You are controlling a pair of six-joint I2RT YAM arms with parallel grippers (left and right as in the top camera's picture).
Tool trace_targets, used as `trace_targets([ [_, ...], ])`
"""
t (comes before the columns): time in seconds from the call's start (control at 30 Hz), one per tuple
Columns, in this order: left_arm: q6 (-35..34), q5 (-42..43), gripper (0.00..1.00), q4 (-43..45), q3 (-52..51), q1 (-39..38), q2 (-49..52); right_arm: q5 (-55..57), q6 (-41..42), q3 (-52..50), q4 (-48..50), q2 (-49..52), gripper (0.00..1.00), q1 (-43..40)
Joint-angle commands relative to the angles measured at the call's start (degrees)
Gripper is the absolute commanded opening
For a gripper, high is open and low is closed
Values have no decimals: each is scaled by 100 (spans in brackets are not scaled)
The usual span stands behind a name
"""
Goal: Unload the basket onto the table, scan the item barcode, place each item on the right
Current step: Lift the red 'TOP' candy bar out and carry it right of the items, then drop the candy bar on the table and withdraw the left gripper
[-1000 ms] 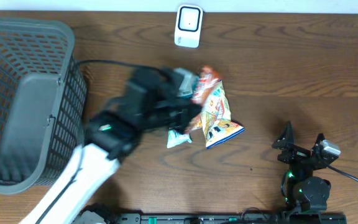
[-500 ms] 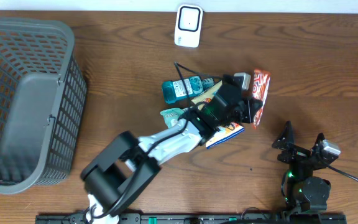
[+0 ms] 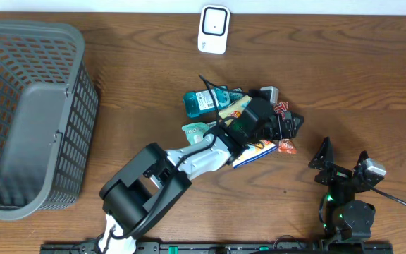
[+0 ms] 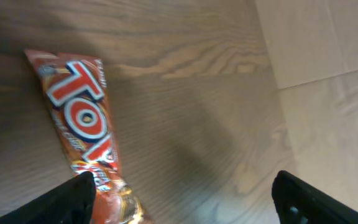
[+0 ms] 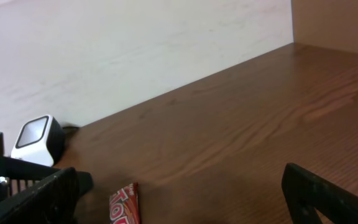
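At nine o'clock stands the grey plastic mesh basket [image 3: 76, 120], and the white box-shaped scanner [image 3: 213, 29] sits at twelve. Right of centre, our left gripper [image 4: 185, 186] hangs spread wide and empty over the red-orange foil snack packet [image 4: 82, 118], which lies flat on the wooden table [image 3: 344, 63], well apart from the scanner. At five o'clock the right gripper [image 3: 342, 159] is spread too. We judge this packet set aside. Next we need a grasp on an item, with its barcode turned to the scanner.

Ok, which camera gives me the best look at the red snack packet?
Left wrist: the red snack packet fills the view along most of its length, lettering readable. Overhead shows only its red ends poking out beside the left gripper; right wrist catches one corner.
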Motion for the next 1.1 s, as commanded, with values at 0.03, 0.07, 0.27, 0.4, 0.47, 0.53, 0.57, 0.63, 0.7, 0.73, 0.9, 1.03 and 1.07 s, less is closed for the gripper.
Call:
trace_targets([
  [0.03,669,-81,90,-463,33,179,-638,11,17,-4,-24,-26,99,-22],
  [0.07,798,-101,91,-638,33,197,-763,11,17,-4,-24,-26,99,-22],
  [0.27,1469,-962,92,-1711,33,197,-1377,11,17,-4,-24,-26,99,-22],
  [0.4,1945,-1335,93,-2048,33,197,-1639,11,17,-7,-24,-26,99,-22],
  [0.47,2295,-1440,93,-2122,33,197,-1788,11,17,-7,-24,-26,99,-22],
  [0.53,2715,-1646,99,-2142,33,197,-1985,11,17,-7,-24,-26,99,-22],
  [0.57,3147,-2011,98,-2159,33,197,-2271,11,17,-7,-24,-26,99,-22],
  [0.63,3469,-2437,98,-2157,42,197,-2614,11,17,-4,-24,-26,99,-22],
  [0.7,3790,-2881,98,-2149,96,197,-2997,11,17,-4,-24,-26,99,-22],
  [0.73,3995,-3047,98,-2120,131,197,-3163,11,17,-7,-24,-26,99,-22],
  [0.9,5855,-4172,98,-1233,304,199,-3932,11,17,-4,-24,-26,99,-22],
  [1.03,7582,-5001,98,-546,304,205,-4299,11,17,-4,-24,-26,99,-22],
  [1.07,8013,-5136,98,-525,304,232,-4356,11,17,-7,-24,-26,99,-22],
])
